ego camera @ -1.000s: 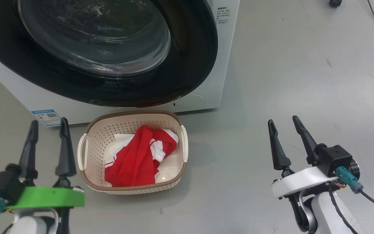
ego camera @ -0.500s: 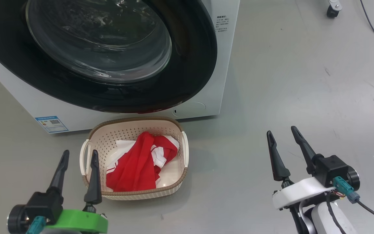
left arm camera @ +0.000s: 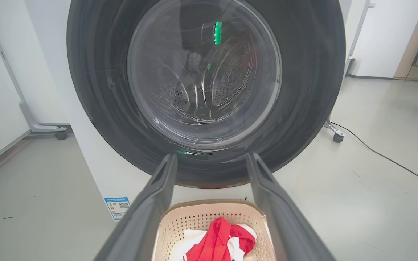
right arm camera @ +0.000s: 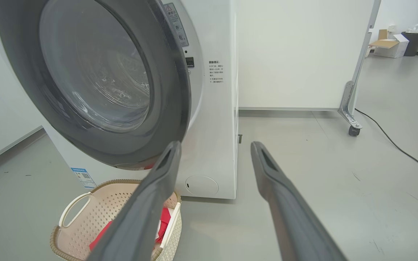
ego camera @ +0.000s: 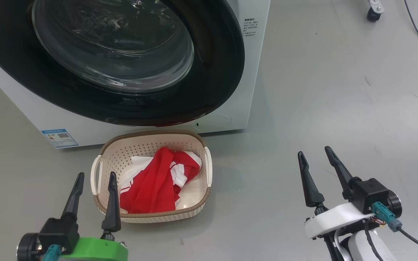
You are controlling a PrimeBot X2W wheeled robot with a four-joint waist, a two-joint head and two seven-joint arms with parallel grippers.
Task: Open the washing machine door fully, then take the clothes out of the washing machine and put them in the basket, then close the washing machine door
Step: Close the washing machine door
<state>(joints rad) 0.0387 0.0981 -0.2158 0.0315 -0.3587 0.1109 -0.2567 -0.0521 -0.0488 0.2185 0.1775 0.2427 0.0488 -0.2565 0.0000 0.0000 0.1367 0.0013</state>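
L: left end effector (ego camera: 96, 175) & R: right end effector (ego camera: 313, 150), both spread, empty. Clothes (ego camera: 151, 185) in basket (ego camera: 158, 216) before washing machine (ego camera: 256, 54). Risk: washing machine door (ego camera: 212, 72) not latched; red glint (ego camera: 165, 124) at lower edge: caught cloth or reflection? Left wrist view shows drum (left arm camera: 201, 83) thru glass, looks empty; head view doesn't.

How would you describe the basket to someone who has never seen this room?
Find the big white washing machine with its round black door. On the grey floor just below that door stands the basket, small, cream, with perforated sides. Its brown woven-look rim and the red and white clothes inside set it apart.
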